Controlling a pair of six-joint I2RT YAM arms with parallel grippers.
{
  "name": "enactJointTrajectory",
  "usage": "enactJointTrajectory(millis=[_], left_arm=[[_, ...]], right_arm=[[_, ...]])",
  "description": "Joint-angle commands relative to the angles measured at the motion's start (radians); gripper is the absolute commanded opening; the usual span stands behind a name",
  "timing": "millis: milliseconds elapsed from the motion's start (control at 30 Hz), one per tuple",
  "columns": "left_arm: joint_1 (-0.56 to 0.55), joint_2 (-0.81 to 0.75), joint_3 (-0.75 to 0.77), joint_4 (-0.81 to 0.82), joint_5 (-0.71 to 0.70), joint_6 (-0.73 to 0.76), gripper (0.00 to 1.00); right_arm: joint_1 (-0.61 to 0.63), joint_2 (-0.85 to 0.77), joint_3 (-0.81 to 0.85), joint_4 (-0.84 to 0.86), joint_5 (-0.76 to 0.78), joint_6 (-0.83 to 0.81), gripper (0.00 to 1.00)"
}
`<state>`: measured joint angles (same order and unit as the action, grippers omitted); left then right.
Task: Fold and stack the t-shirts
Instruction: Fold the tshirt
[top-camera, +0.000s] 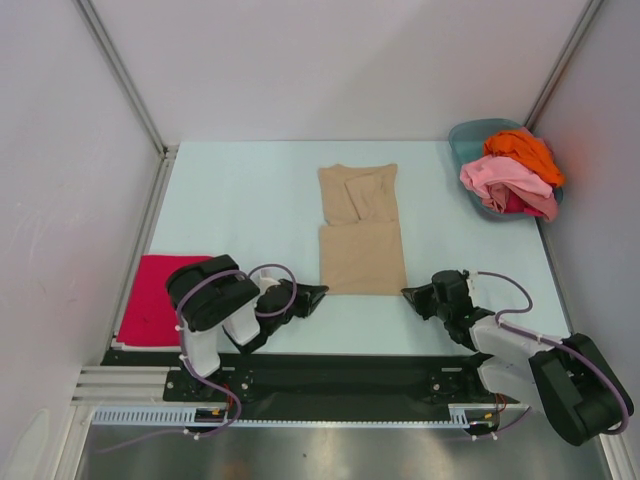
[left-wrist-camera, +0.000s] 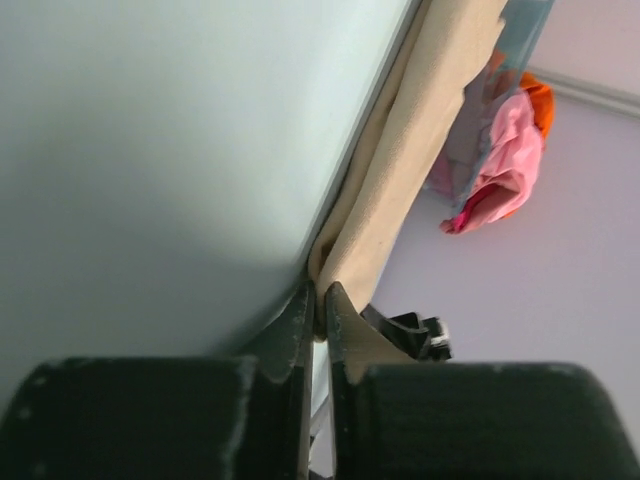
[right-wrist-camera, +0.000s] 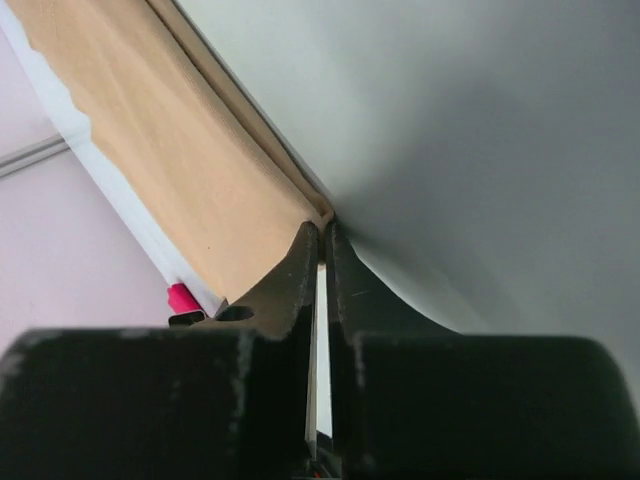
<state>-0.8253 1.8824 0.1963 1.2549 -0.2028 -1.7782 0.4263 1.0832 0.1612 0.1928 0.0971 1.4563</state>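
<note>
A tan t-shirt (top-camera: 362, 255), folded into a narrow strip, lies flat in the middle of the table. My left gripper (top-camera: 322, 291) is at its near left corner. In the left wrist view its jaws (left-wrist-camera: 321, 300) are pinched on the tan cloth (left-wrist-camera: 400, 170). My right gripper (top-camera: 407, 293) is at the near right corner, shut on the cloth's tip (right-wrist-camera: 322, 232), with the tan shirt (right-wrist-camera: 170, 130) stretching away. A folded magenta-red t-shirt (top-camera: 155, 300) lies at the near left. Orange (top-camera: 525, 150) and pink (top-camera: 500, 180) shirts are heaped in the basin.
The teal basin (top-camera: 466, 135) stands at the far right corner against the wall. White walls and metal posts enclose the table on three sides. The arms' black base rail runs along the near edge.
</note>
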Motion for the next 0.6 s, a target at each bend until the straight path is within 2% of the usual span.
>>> enactJointTrajectory(millis=[0,33,133,200,333,400,567], left_arm=[[0.029,-0.037,0.017,-0.095,0.032,0.081,0.06],[0.029,-0.048,0.026,-0.106,0.039,0.118,0.0],[0.028,-0.129,0.038,-0.173,0.06,0.204,0.0],[0.022,-0.231,0.046,-0.237,0.059,0.247,0.0],[-0.003,-0.439,0.119,-0.577,0.016,0.394,0.0],[-0.027,-0.537,0.133,-0.647,-0.03,0.418,0.0],[-0.078,-0.635,0.164,-0.761,-0.053,0.436,0.01]], right_arm=[[0.003,0.007,-0.008,-0.093,0.053,-0.036,0.0],[0.002,-0.002,-0.006,-0.099,0.05,-0.054,0.0],[0.003,-0.046,0.017,-0.154,0.029,-0.118,0.0],[0.003,-0.13,0.024,-0.229,0.024,-0.142,0.0],[0.003,-0.314,0.058,-0.374,0.042,-0.192,0.0],[0.006,-0.391,0.072,-0.44,0.043,-0.206,0.0],[0.005,-0.44,0.126,-0.523,0.003,-0.214,0.0]])
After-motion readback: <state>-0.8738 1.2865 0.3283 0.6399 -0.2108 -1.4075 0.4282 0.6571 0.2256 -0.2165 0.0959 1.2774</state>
